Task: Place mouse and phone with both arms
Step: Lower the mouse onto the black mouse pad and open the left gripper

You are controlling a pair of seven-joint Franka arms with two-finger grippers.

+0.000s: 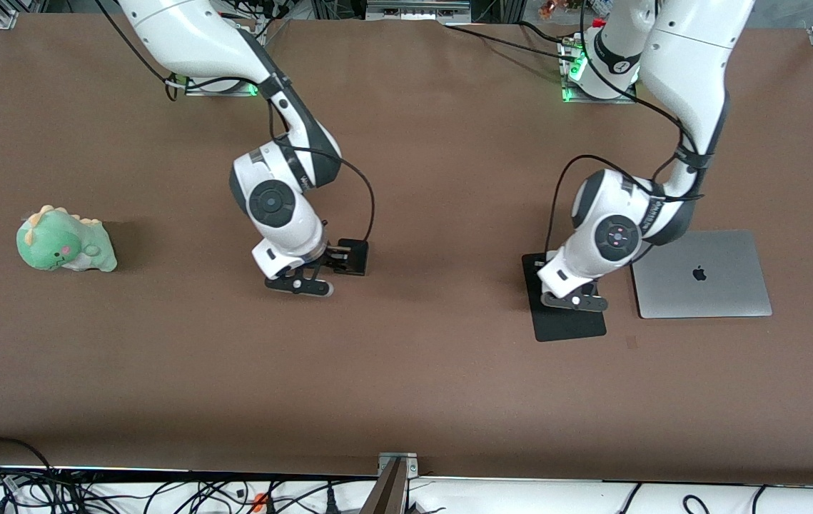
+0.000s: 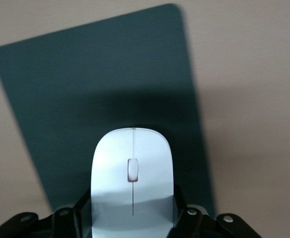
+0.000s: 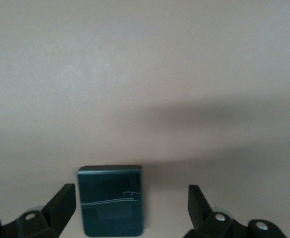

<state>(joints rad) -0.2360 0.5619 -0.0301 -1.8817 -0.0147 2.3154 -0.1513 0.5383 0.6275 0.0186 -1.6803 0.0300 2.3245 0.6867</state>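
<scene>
Brown table [image 1: 406,371], front view: left gripper [image 1: 577,300] over black mat [image 1: 570,330] beside closed laptop [image 1: 700,274]; right gripper [image 1: 299,285] low by phone [image 1: 350,257]. Left wrist view: jaws clamp mouse [image 2: 132,176] above mat, unreleased. Right wrist view: jaws spread wide, empty, phone [image 3: 111,200] lying between; neither item judged finished

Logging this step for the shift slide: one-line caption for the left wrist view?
Left gripper shut on the white mouse, above the black mat.
</scene>
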